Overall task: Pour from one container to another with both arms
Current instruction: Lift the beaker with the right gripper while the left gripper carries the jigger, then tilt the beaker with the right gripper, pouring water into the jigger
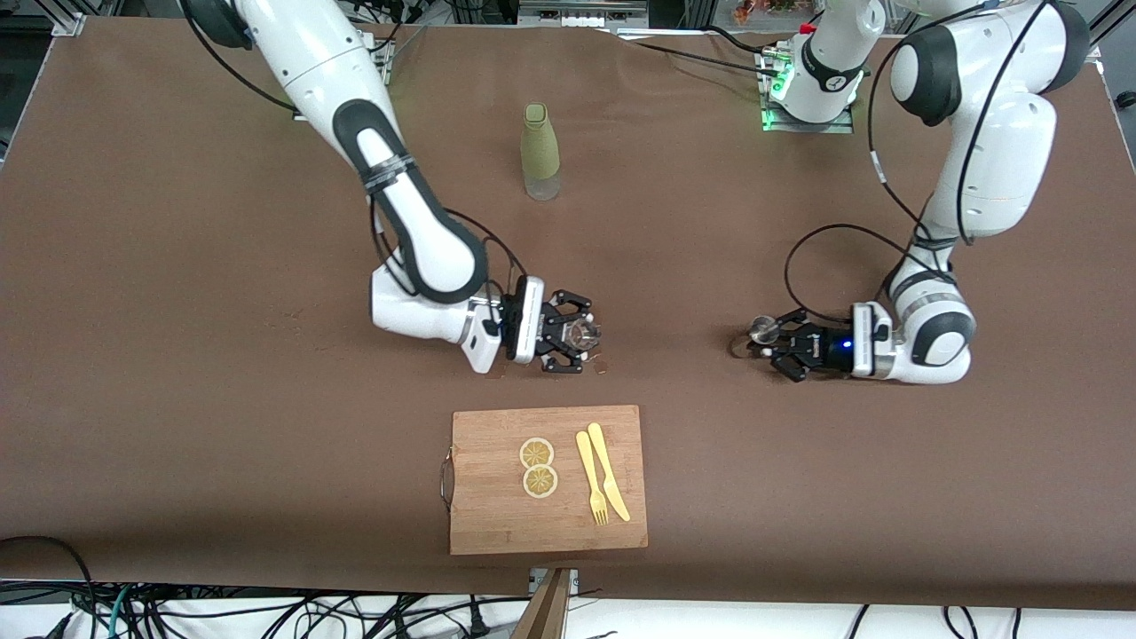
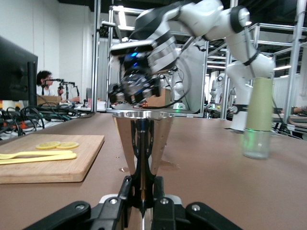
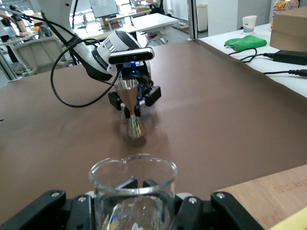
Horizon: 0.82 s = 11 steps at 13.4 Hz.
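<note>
While both arms sit low over the brown worktop [image 1: 177, 266], you have a container in each. Your right gripper [image 1: 575, 335], toward the right arm's end, has its jaws pinching a clear glass beaker [image 1: 584, 334]; its wrist view shows the beaker [image 3: 133, 184] upright with its spout rim facing away from the camera, seemingly empty, though the lower part is hidden. Your left gripper [image 1: 774, 342], toward the left arm's end, has its jaws pressed on the narrow waist of a metal jigger [image 1: 761, 330], whose cup [image 2: 142, 139] flares up above the fingers, mouth level.

The two containers stand well apart, facing each other across bare cloth, so I judge the pour has not begun: you must bring them together and tip one over the other's mouth. Gripping the jigger at its waist leaves the rim free for that.

A green-sleeved bottle [image 1: 540, 153] stands nearer the bases, and a wooden cutting board [image 1: 497, 524] with two lemon slices [image 1: 538, 467], a yellow fork [image 1: 591, 477] and knife [image 1: 608, 470] lies nearer the front camera; keep clear of both.
</note>
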### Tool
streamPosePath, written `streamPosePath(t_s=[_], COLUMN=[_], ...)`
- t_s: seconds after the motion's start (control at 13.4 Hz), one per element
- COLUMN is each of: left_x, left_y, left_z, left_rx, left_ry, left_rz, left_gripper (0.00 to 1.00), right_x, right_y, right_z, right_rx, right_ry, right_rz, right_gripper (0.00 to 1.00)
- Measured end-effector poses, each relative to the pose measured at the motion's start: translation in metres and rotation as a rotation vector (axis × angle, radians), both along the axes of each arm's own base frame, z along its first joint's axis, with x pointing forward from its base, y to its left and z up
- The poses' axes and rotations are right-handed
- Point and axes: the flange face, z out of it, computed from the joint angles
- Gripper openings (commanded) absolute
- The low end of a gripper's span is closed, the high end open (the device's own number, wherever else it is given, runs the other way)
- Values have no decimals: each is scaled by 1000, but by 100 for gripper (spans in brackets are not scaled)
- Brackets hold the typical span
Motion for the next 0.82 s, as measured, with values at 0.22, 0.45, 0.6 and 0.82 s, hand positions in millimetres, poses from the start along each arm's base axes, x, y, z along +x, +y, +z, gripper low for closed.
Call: streamPosePath(t_s=[0.22,0.45,0.6,0.82], left_x=[12,15,12,6], left_y=[-54,-105,-134,-159], left_z=[2,6,6,6], left_rx=[42,40,51,59], left_ry=[43,70,92,102], left_rz=[6,13,1,-21], left_gripper=[0,0,0,0], right_x=[-20,-30,-35,-31], right_y=[27,38,44,41], right_z=[6,6,7,8], right_rx=[-40,-87,-129,-181], right_ry=[-2,-37,-79,-129], right_rz=[-28,-52,-25,16], right_gripper=[0,0,0,0])
